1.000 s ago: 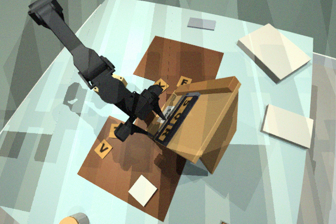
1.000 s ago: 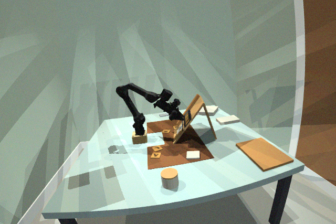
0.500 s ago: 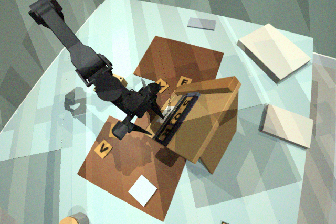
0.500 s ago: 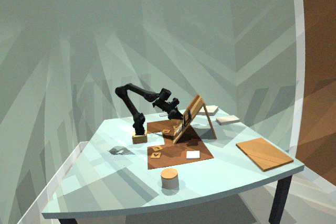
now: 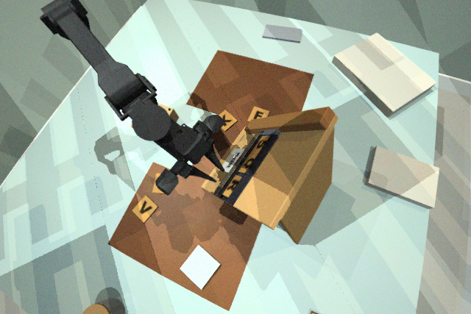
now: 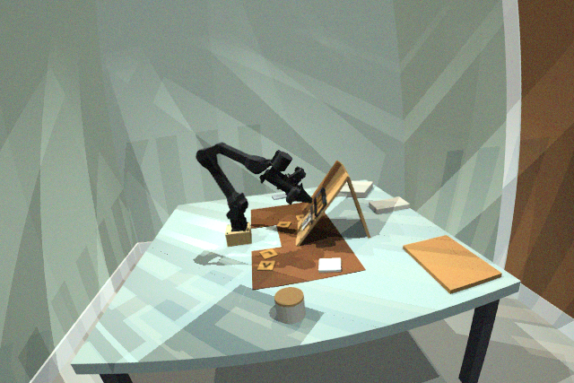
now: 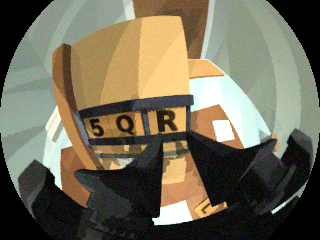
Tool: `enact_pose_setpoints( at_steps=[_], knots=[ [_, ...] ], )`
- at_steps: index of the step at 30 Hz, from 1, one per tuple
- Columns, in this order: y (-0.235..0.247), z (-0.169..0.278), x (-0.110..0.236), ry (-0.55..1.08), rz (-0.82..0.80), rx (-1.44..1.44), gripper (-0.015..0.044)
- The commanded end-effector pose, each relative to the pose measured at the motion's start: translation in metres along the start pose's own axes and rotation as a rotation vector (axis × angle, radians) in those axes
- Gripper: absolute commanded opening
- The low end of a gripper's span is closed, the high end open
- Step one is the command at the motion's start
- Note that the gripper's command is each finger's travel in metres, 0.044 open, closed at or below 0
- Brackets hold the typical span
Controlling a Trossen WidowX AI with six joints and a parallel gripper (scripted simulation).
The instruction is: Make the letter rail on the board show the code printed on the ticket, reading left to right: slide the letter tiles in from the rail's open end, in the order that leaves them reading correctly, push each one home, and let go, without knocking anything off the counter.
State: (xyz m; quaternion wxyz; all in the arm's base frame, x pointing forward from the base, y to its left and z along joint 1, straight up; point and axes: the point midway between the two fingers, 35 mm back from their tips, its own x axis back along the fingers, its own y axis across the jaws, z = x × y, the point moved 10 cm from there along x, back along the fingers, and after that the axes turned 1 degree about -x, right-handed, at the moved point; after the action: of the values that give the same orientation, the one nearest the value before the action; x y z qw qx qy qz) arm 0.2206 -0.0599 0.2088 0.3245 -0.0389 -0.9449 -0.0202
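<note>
- Grey-green walls (image 6: 287, 45) carry angular patches of light and shadow.
- A brown wood panel (image 6: 544, 91) stands far from the end effector, at the room's edge.
- The pale tabletop (image 6: 185, 323) rests on dark legs (image 6: 477, 342).
- The floor (image 6: 533, 351) is grey.

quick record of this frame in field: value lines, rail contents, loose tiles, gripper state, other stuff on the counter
rail contents: letter rail on the tilted board reads 5 Q R left to right in the wrist view
loose tiles: V tile, K tile, F tile and one partly hidden tile on the brown mat
gripper: gripper close in front of the rail, fingers narrowed, nothing visibly held
white card: white card on the mat, print not visible
other items: capped cylinder, flat wooden panel
</note>
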Motion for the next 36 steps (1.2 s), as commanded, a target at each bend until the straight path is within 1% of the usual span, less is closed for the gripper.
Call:
enact_pose_setpoints(
  at_steps=[1, 13, 15, 21, 31, 36],
  knots=[
    [0.000, 0.000, 0.000, 0.000, 0.000, 0.000, 0.0006],
    [0.000, 0.000, 0.000, 0.000, 0.000, 0.000, 0.0000],
    [-0.002, -0.004, -0.002, 0.025, 0.004, -0.009, 0.0000],
    [-0.016, -0.040, -0.019, 0.259, 0.028, -0.048, 0.0000],
    [-0.031, -0.085, -0.039, 0.662, 0.016, 0.003, 0.0000],
    [-0.032, -0.088, -0.041, 0.688, 0.013, 0.007, 0.0000]
  ],
)
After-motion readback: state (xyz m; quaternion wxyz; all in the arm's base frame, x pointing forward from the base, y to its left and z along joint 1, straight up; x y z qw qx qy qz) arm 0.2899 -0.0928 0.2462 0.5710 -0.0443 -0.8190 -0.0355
